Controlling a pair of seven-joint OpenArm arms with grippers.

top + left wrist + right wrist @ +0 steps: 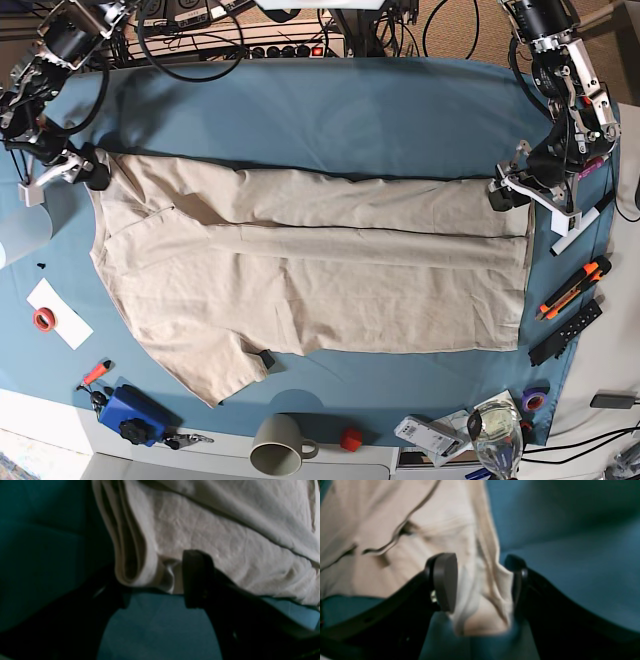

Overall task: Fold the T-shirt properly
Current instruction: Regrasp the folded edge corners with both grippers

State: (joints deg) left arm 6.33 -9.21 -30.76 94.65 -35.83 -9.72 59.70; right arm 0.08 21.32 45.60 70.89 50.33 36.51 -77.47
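Base view: the T-shirt [310,270] is spread flat across the blue cloth [330,110], its far long edge folded inward. The left gripper [152,580] is parted at one folded corner, the right gripper [482,582] parted around the other. Bare cloth is left beyond the far edge.

Blurred throughout in the right wrist view: T-shirt [395,530] folds smeared, corner between the right end effector [482,582] fingers soft-edged, contact with either pad not readable. Cut off at top and right edges in the left wrist view, with the left end effector [152,580] near finger lost in shadow, only the far finger distinct. Too small to identify in the base view: black item [266,357] at the sleeve hem, clutter along the desk [330,110] front edge
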